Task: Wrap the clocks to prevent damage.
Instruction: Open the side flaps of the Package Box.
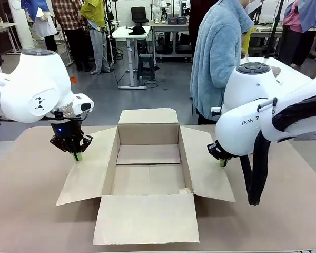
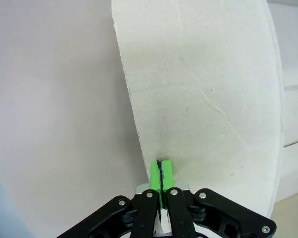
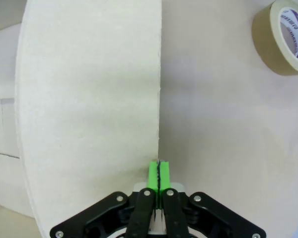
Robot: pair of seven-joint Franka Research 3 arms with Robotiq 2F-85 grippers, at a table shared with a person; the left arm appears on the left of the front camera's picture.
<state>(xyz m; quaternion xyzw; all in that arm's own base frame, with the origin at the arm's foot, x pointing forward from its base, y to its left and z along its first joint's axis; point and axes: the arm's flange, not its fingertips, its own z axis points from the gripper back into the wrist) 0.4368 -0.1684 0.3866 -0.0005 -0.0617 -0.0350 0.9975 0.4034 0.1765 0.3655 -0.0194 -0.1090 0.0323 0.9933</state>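
Nearby, an open cardboard box [image 1: 148, 135] is sitting on the table [image 1: 31, 211]. The left gripper [image 1: 77, 156] and right gripper [image 1: 222, 162] are pointing down at the outer edges of its side flaps, fingers pinched together on nothing. A tape roll [image 3: 284, 37] is lying near the right gripper. Where the clocks are lying, I cannot tell. A person [image 1: 218, 58] is standing at the far side.

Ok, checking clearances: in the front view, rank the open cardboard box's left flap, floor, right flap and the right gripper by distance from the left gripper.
1. Left flap of the brown cardboard box, right beside the left gripper.
2. Box floor, centre.
3. Right flap, across the box.
4. Right gripper, just beyond that flap.
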